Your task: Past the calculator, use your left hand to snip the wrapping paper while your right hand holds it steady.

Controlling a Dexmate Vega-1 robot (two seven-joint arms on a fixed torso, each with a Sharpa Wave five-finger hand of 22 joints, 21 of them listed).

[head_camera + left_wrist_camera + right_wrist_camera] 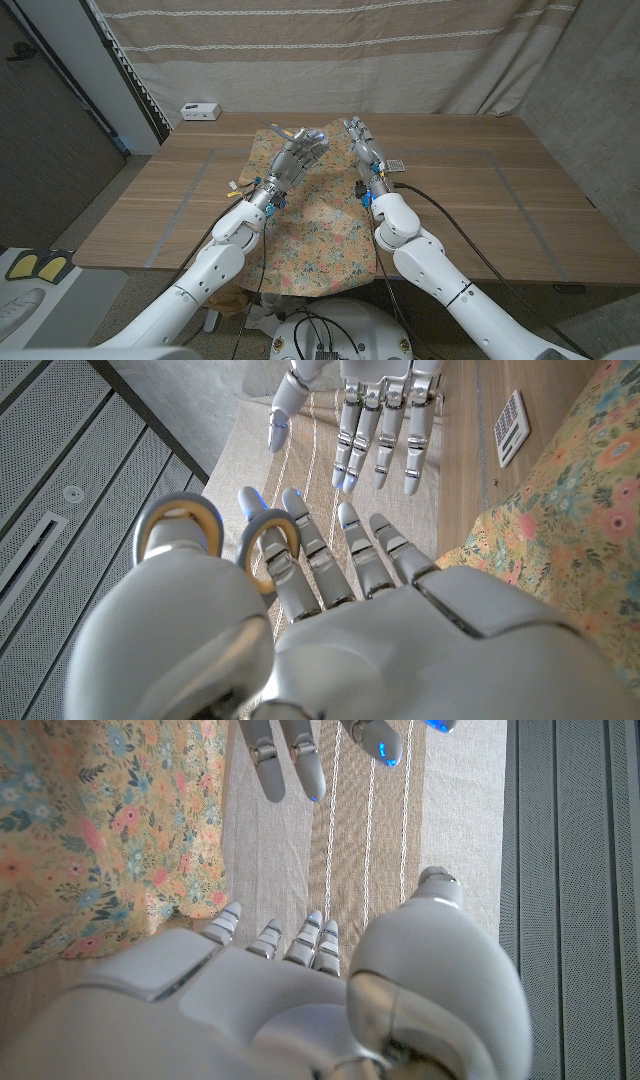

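A: While the scissors point(215, 540) are held in the left hand point(296, 152), with its thumb and a finger through the yellow-lined loops as the left wrist view shows, the blades are raised over the far edge of the wrapping paper point(315, 215); no cut can be seen yet.

B: Agreed; the right hand point(362, 140) is held with its fingers straight and apart, nothing gripped; the sheet is not touched by it.

A: The flowered paper is spread at the table's point(480, 200) middle, running from its twelve o'clock edge towards six and over the near edge; the calculator point(396, 165) lies just beside the paper, at three o'clock from its far corner.

B: Then the right hand should probably be pressed down on the paper near that corner first; only afterwards should the blades be lowered onto the far edge.

A: A loose sheet would likely be dragged or crumpled by the blades; a short snip close to the pinned spot is advised.
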